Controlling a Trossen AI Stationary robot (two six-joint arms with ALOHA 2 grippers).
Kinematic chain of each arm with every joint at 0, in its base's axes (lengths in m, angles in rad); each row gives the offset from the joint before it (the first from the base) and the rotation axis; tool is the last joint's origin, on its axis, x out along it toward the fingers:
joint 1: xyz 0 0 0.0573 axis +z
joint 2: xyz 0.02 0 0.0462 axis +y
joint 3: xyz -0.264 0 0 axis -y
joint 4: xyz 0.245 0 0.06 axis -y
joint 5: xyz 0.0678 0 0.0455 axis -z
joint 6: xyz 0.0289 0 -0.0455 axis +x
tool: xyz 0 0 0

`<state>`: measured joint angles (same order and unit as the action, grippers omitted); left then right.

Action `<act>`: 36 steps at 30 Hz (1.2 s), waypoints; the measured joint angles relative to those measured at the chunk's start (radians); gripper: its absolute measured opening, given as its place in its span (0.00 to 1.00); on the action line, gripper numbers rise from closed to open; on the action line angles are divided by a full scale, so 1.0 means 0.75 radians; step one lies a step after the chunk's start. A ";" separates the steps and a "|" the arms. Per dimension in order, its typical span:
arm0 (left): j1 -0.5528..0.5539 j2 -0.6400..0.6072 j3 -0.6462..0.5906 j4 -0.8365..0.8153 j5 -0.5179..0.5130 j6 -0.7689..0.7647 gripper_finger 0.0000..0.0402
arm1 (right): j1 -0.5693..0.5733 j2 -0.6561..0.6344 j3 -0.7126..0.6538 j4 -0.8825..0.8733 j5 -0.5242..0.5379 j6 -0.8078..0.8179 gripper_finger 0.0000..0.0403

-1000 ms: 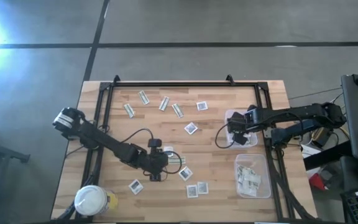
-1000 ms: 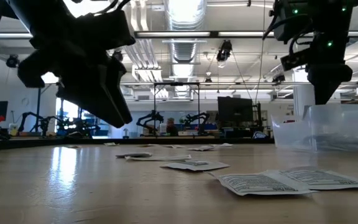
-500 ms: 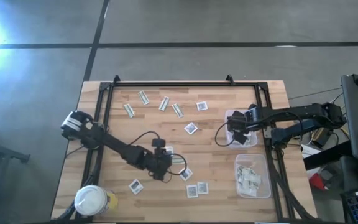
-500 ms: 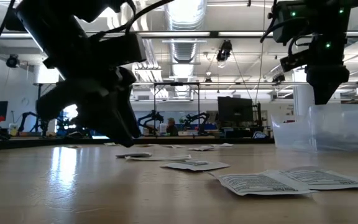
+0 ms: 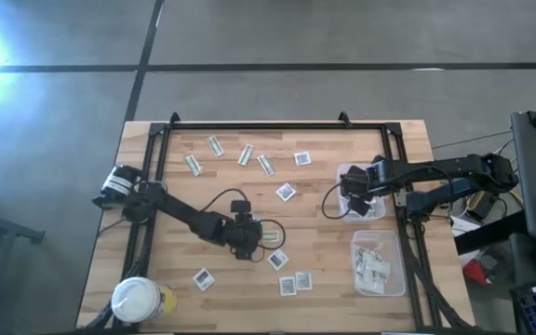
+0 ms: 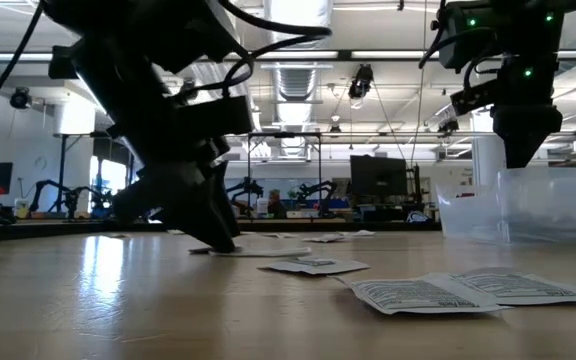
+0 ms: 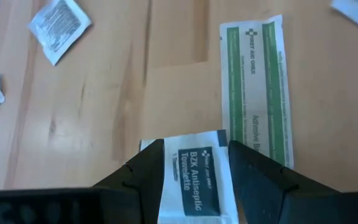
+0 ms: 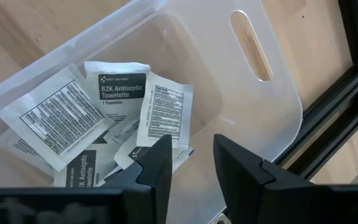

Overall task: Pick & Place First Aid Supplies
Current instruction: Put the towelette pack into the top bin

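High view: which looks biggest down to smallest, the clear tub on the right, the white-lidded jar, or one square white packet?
1. Clear plastic tub nearest the table's front right.
2. White-lidded round jar, somewhat smaller.
3. Square white packet, far the smallest.

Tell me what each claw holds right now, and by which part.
Nothing is held. The left claw stands open astride a white towelette packet on the table; the right claw hangs open and empty over the clear tub.

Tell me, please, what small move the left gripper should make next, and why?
Probably close. The left gripper is down at the table with its open fingers straddling a white antiseptic towelette packet, which lies beside a green-and-white strip. The right gripper hangs open over the tub of towelettes, seemingly having dropped its packet.
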<state>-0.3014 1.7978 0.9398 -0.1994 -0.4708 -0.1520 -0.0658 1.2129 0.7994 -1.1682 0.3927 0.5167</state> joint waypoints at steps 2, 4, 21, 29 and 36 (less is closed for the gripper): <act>0.020 0.003 -0.001 -0.005 0.003 -0.005 0.43 | 0.000 0.000 0.000 0.000 0.000 0.000 0.28; 0.044 0.002 -0.001 -0.015 0.033 -0.014 0.43 | 0.000 0.000 0.000 0.000 0.000 0.000 0.27; 0.143 0.003 -0.012 -0.116 0.120 0.004 0.01 | 0.000 0.000 0.001 0.000 -0.147 -0.002 0.24; 0.103 -0.037 0.001 -0.175 0.044 0.009 0.00 | 0.001 -0.001 0.001 -0.004 -0.342 -0.007 0.25; 0.038 -0.106 0.043 -0.218 0.015 -0.003 0.00 | 0.034 -0.003 0.001 -0.003 -0.400 0.001 0.21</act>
<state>-0.2732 1.7187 0.9721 -0.3627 -0.4596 -0.1541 -0.0405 1.2107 0.8001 -1.1709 0.0928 0.5171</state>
